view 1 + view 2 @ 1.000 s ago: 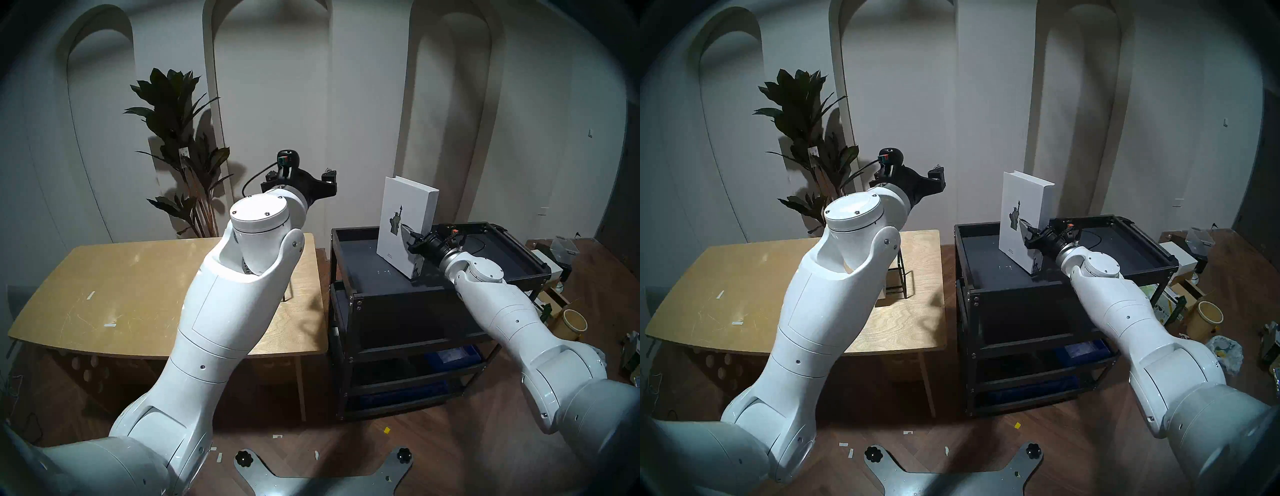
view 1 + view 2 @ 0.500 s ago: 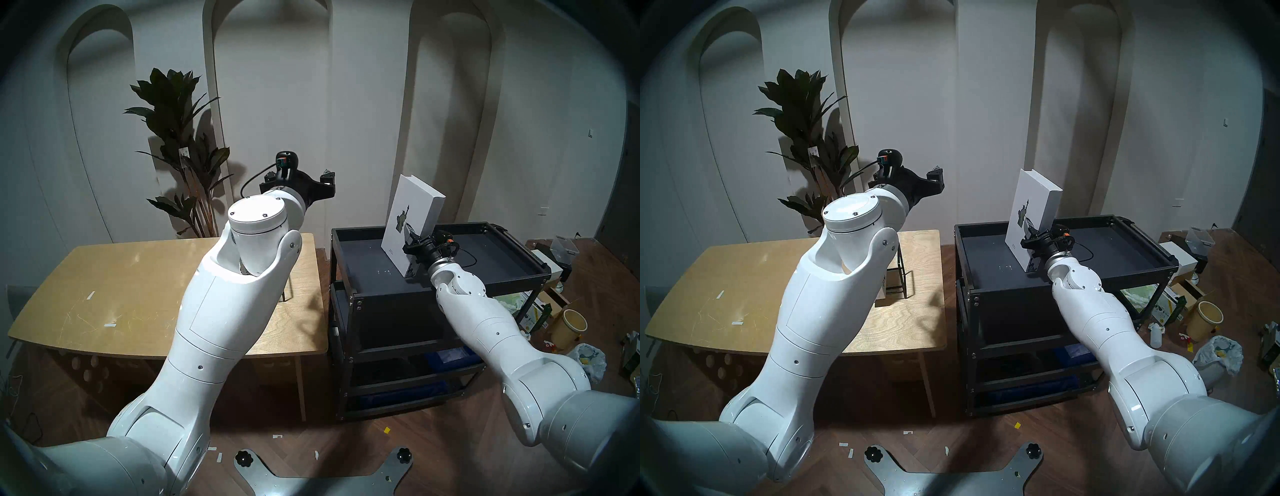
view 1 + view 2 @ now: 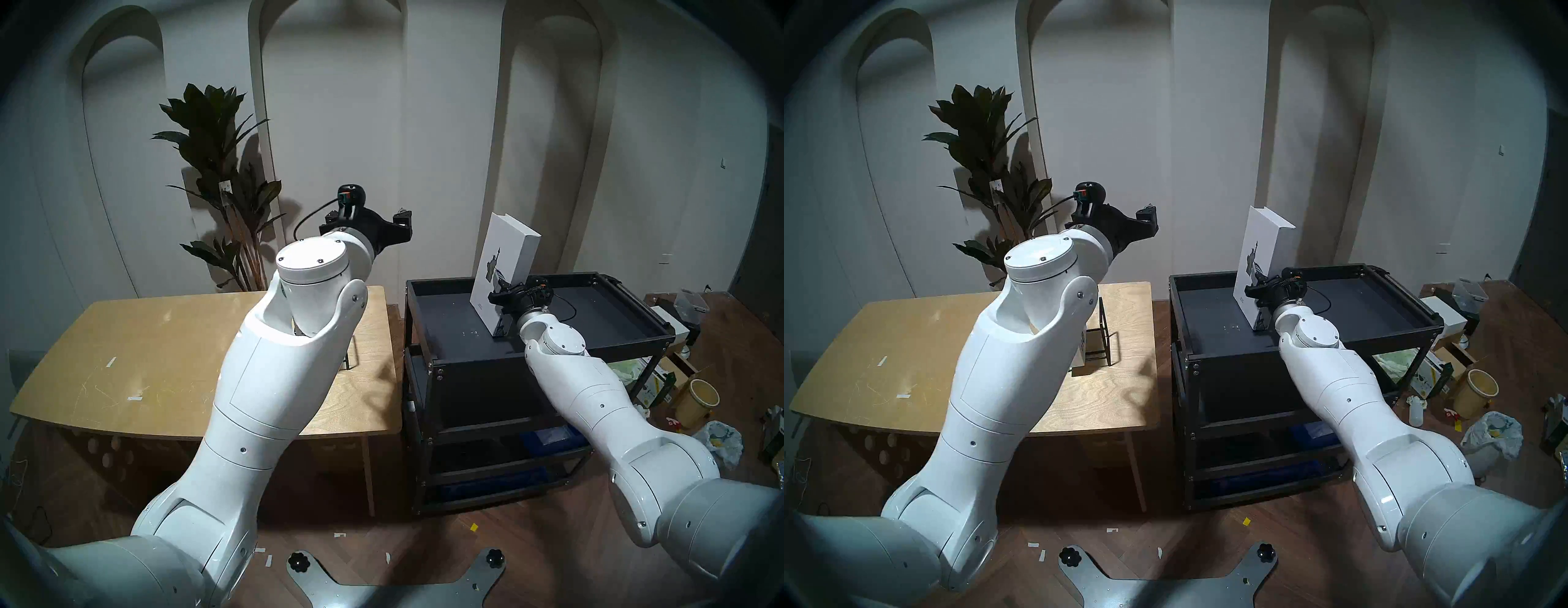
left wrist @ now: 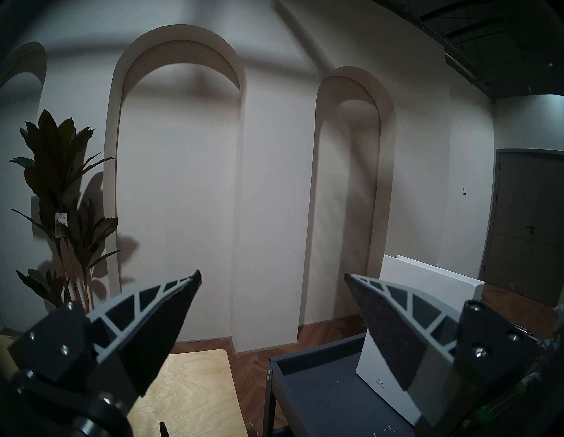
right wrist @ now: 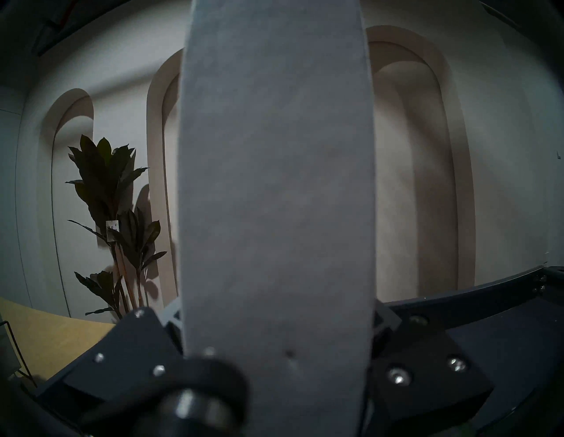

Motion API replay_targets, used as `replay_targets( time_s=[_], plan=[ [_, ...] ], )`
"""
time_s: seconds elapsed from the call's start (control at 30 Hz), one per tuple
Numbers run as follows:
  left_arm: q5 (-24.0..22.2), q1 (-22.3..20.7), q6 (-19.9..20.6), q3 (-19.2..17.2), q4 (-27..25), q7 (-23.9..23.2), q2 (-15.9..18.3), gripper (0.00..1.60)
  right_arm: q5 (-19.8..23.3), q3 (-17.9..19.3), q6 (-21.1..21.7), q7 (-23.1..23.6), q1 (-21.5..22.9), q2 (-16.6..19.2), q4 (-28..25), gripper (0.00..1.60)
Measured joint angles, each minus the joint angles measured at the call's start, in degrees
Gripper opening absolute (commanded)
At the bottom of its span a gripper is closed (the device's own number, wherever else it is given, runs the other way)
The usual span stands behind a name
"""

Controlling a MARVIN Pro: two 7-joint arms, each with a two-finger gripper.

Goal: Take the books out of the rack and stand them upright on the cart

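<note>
While the right gripper (image 3: 502,295) clamps the book (image 3: 502,259) tilted on the cart (image 3: 449,322), the left gripper (image 4: 271,276) gapes left of it; head right best shows the rack (image 3: 1103,339) on the table

Small print on lower cover of my tall white book (image 4: 392,363), standing on cart (image 4: 317,396): top line reads roughly "0313-1", line beneath too small to make out. Same book shows dark Statue of Liberty picture (image 3: 495,265) on cover, plus tiny caption near bottom edge, unreadable. White tag (image 4: 61,224) on plant (image 4: 61,183) at far left carries few dark characters, illegible. Faint white marks on cart tray (image 3: 469,333) left of book, not readable. Second book's spine (image 3: 1083,342) in rack on table: dark lettering, mostly hidden behind my left arm.
</note>
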Motion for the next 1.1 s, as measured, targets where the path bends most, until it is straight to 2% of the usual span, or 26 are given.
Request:
replay_targets(
  time_s=[0.3, 0.97, 1.0, 1.03, 1.07, 1.1],
  plan=[
    [-0.7, 0.2, 0.6, -0.3, -0.1, 0.0, 0.0, 1.6, -1.1, -0.5, 1.2, -1.2, -0.3, 0.3, -1.3, 0.0],
    [0.2, 0.4, 0.7, 0.3, -0.6, -0.1, -0.2, 1.6, 0.0, 0.7, -1.8, -1.8, -3.3, 0.9, -2.9, 0.0],
    [0.2, 0.4, 0.7, 0.3, -0.7, 0.0, -0.2, 1.6, 0.0, 0.7, -1.8, -1.9, -3.4, 0.9, -3.0, 0.08],
    [0.2, 0.5, 0.8, 0.3, -0.8, 0.0, -0.2, 1.6, 0.0, 0.6, -1.8, -2.0, -3.4, 1.0, -3.1, 0.55],
    [0.2, 0.5, 0.8, 0.3, -0.8, 0.1, -0.3, 1.6, 0.0, 0.5, -1.8, -2.0, -3.4, 1.0, -3.1, 0.55],
    [0.2, 0.5, 0.9, 0.3, -0.9, 0.1, -0.3, 1.6, 0.0, 0.5, -1.8, -2.0, -3.4, 1.0, -3.1, 0.62]
  ],
)
